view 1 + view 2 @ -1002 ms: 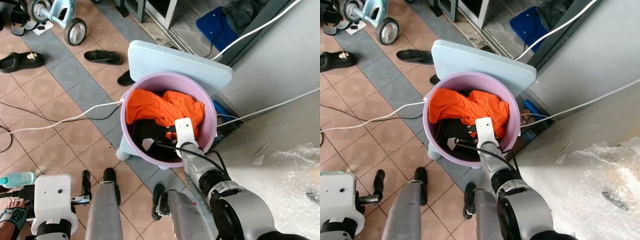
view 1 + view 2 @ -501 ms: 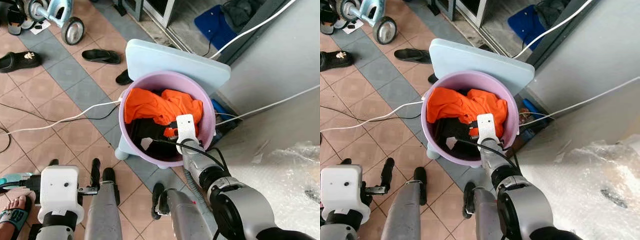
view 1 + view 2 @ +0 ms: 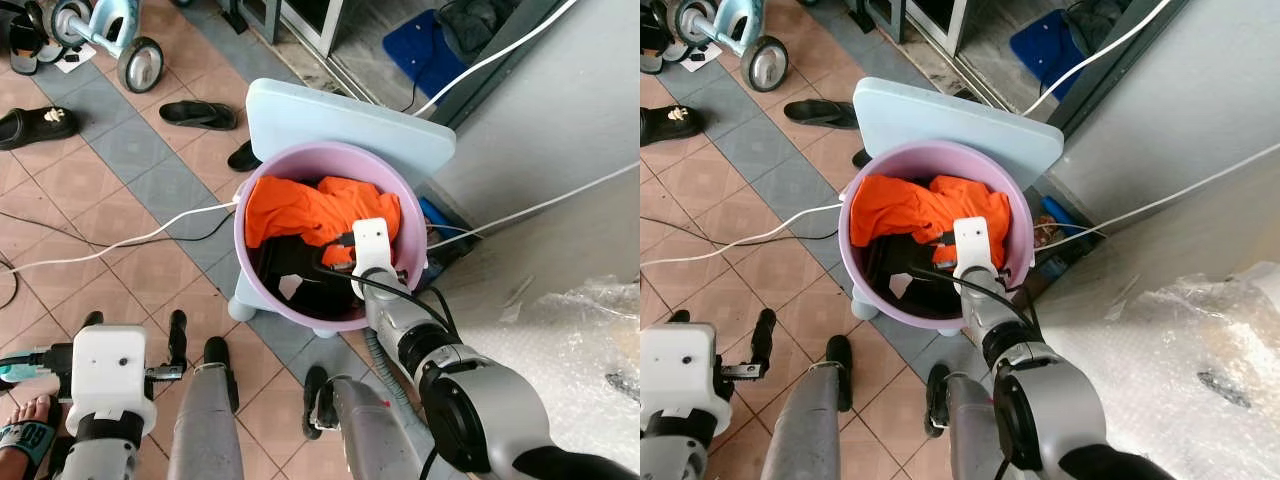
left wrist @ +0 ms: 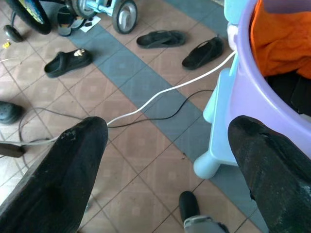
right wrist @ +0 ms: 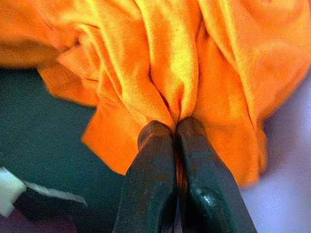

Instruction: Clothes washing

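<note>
**Grip closed on orange cloth inside the basin**

Fingertips of right gripper (image 5: 176, 127) now pressed together on a fold of orange garment (image 3: 315, 207), pinching a ridge of cloth between them. Half a second back, sat a touch lower over the dark laundry; now reaching further across the lilac basin (image 3: 256, 282) toward its far wall, with the white wrist housing above the orange heap. Looks like the grasp step, done or nearly so (judged from the bunched fold at the tips). Lifting next, most likely.

Garment lying across the far half of the basin, draped against the far rim and right wall; black clothing (image 3: 300, 280) beneath it along the near side, with a small white patch showing. Basin standing on a pale blue stool (image 3: 345, 115), at its near edge, overhanging slightly.

Left gripper (image 4: 165, 160) hanging low beside the basin, fingers wide apart, holding nothing, raised a little over the past second. White cable (image 3: 130, 242) running across the tiled floor (image 3: 80, 175) to the basin's left rim; sandals (image 3: 198, 113) scattered beyond. Someone's foot (image 3: 22, 428) at the lower left corner.

Possible snag: the pinch thin, so the cloth may slip out during lifting.
</note>
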`<state>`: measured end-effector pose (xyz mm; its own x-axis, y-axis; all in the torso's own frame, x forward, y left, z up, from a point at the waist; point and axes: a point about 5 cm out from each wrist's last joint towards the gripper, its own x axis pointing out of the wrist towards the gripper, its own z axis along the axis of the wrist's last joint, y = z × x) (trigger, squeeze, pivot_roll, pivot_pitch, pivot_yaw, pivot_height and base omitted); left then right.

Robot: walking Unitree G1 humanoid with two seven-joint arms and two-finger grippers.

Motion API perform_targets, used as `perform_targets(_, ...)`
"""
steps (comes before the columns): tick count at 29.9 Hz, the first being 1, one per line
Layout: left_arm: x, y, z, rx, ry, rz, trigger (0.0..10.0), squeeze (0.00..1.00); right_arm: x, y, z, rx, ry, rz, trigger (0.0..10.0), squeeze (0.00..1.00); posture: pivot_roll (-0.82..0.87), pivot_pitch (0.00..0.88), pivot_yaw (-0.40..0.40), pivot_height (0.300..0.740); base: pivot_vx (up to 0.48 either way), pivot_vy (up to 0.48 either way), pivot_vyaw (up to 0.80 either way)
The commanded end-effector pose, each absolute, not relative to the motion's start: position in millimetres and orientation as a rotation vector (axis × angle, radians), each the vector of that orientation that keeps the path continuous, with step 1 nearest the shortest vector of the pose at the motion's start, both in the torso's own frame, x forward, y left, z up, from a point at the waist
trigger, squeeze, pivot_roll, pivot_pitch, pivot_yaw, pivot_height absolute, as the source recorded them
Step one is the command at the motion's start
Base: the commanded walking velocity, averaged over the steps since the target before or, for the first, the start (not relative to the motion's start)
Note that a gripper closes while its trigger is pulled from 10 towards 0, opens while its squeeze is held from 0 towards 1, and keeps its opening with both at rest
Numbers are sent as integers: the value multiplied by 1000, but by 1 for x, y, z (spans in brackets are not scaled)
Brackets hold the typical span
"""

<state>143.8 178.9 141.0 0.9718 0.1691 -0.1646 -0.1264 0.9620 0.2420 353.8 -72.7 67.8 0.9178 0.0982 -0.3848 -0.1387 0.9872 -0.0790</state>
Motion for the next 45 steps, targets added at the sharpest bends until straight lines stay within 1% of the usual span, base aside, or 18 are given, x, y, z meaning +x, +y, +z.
perform_targets(1,149,179,133,233,196,150,10000,0,357,-81,71,-108,360,152,0,0,194,325,-210,740,0,0,0)
perform_targets(3,151,179,133,233,189,148,10000,0,358,-82,73,-109,347,162,0,0,194,325,-210,740,0,0,0)
perform_targets(6,172,180,130,238,151,151,10000,0,365,-94,84,-108,285,187,0,0,152,248,-196,740,0,0,0)
perform_targets(8,181,180,130,243,132,162,10000,0,367,-99,92,-103,224,215,0,0,139,223,-189,740,0,0,0)
perform_targets(10,199,179,130,262,101,174,10000,0,368,-107,105,-119,118,233,0,0,107,159,-171,740,0,0,0)
perform_targets(11,199,179,130,262,101,174,10000,0,368,-107,105,-119,118,233,0,0,107,159,-171,740,0,0,0)
perform_targets(14,218,176,130,262,55,169,10000,0,357,-117,120,-109,-19,242,0,0,84,92,-159,740,0,0,0)
perform_targets(15,218,176,130,262,55,169,10000,0,357,-117,120,-109,-19,242,0,0,84,92,-159,740,0,0,0)
perform_targets(17,233,170,132,264,11,161,10000,0,337,-123,132,-81,-113,224,0,0,62,17,-137,740,0,0,0)
perform_targets(20,245,166,134,271,-20,153,10000,0,325,-122,141,-86,-173,243,0,0,53,0,-113,740,0,0,0)
perform_targets(25,262,163,141,275,-77,166,10000,0,315,-123,147,-98,-185,225,0,0,31,0,-65,740,0,0,0)
perform_targets(26,265,162,143,276,-89,164,10000,0,311,-125,148,-98,-183,212,1529,0,32,0,-59,740,0,0,0)
perform_targets(27,267,161,144,276,-97,162,10000,0,308,-127,148,-96,-181,204,1529,0,32,0,-59,740,0,0,0)
perform_targets(28,270,160,145,280,-108,148,10000,0,306,-129,147,-85,-168,188,5961,0,22,0,-46,740,0,0,0)
perform_targets(29,273,159,146,284,-114,138,10000,0,305,-130,146,-77,-159,178,5961,0,22,0,-46,740,0,0,0)
perform_targets(30,275,157,146,283,-123,117,10000,0,303,-131,145,-72,-152,169,10000,0,10,0,-32,740,0,0,0)
perform_targets(36,285,145,148,283,-155,27,10000,0,304,-134,148,-76,-145,127,10000,0,-11,0,16,740,0,-44,-499)
perform_targets(45,295,142,148,286,-170,-6,10000,0,313,-141,160,-115,-189,89,10000,0,-18,0,19,740,0,-273,-785)
